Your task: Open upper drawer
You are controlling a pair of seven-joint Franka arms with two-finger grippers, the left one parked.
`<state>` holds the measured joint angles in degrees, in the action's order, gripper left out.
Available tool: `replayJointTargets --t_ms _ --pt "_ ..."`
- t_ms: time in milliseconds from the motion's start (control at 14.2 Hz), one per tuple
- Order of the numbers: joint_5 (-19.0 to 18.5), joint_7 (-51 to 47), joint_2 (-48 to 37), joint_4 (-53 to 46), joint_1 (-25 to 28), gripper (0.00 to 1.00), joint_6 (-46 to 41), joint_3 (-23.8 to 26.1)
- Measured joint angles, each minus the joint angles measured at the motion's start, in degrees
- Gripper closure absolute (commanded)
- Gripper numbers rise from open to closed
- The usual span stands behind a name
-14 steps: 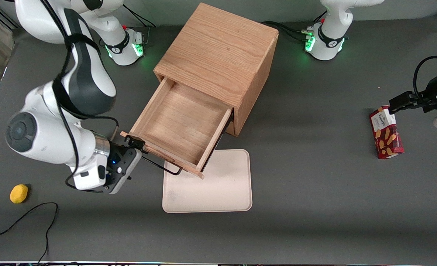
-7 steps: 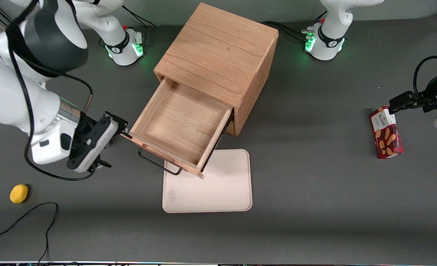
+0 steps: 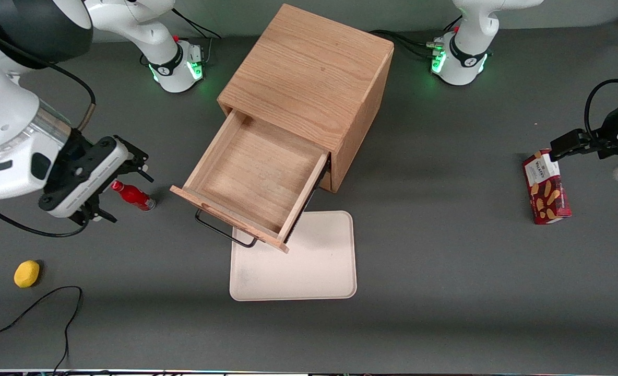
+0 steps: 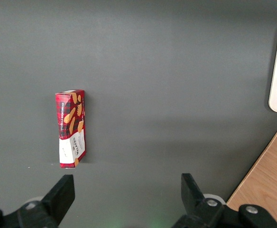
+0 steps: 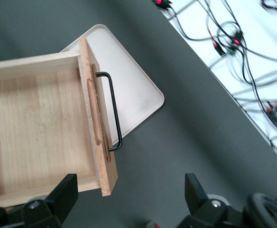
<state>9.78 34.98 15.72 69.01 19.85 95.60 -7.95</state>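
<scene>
The oak cabinet (image 3: pixel 309 73) stands mid-table. Its upper drawer (image 3: pixel 257 177) is pulled far out and is empty inside. The thin black wire handle (image 3: pixel 225 232) on its front hangs over a tray. The lower drawer is hidden under the open one. My right gripper (image 3: pixel 127 194) is open and empty. It hovers apart from the drawer's front corner, toward the working arm's end of the table, above a red bottle. The right wrist view shows the drawer (image 5: pixel 39 128), its handle (image 5: pixel 115 111) and my open gripper (image 5: pixel 129 190) with nothing between the fingers.
A small red bottle (image 3: pixel 141 200) stands on the table under my gripper. A beige tray (image 3: pixel 309 261) lies in front of the drawer. A yellow object (image 3: pixel 26 273) and a black cable (image 3: pixel 43 303) lie nearer the camera. A red cookie box (image 3: pixel 545 187) lies toward the parked arm's end.
My gripper has left the drawer handle and moved away from the drawer and upward toward the working arm's end, uncovering the red bottle. The drawer has stayed open.
</scene>
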Motion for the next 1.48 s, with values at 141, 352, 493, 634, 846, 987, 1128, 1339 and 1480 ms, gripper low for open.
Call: replayJointTargets --t_ms 141,352,493,634,846,987,1128,1339,1480 --pt "-0.1 -8.3 -2.4 2.5 -1.2 0.00 -0.1 0.0" --pt "-0.1 -16.7 -6.7 7.4 -4.6 0.00 -0.1 0.3" --pt "-0.2 -18.6 -9.1 9.8 -8.0 0.00 -0.3 1.3" --pt "-2.3 -18.8 -11.0 11.4 -11.1 0.00 -1.8 2.7" --pt "-6.4 -19.2 -12.7 13.5 -13.0 0.00 -2.4 3.9" --pt "-6.9 -19.3 -13.2 14.9 -13.8 0.00 -2.3 3.7" --pt "-7.1 -19.4 -13.3 15.3 -14.1 0.00 -2.3 2.6" --pt "-7.1 -21.0 -13.3 15.8 -14.4 0.00 -2.3 0.6" --pt "-7.1 -23.7 -13.3 16.0 -14.4 0.00 -2.3 0.2"
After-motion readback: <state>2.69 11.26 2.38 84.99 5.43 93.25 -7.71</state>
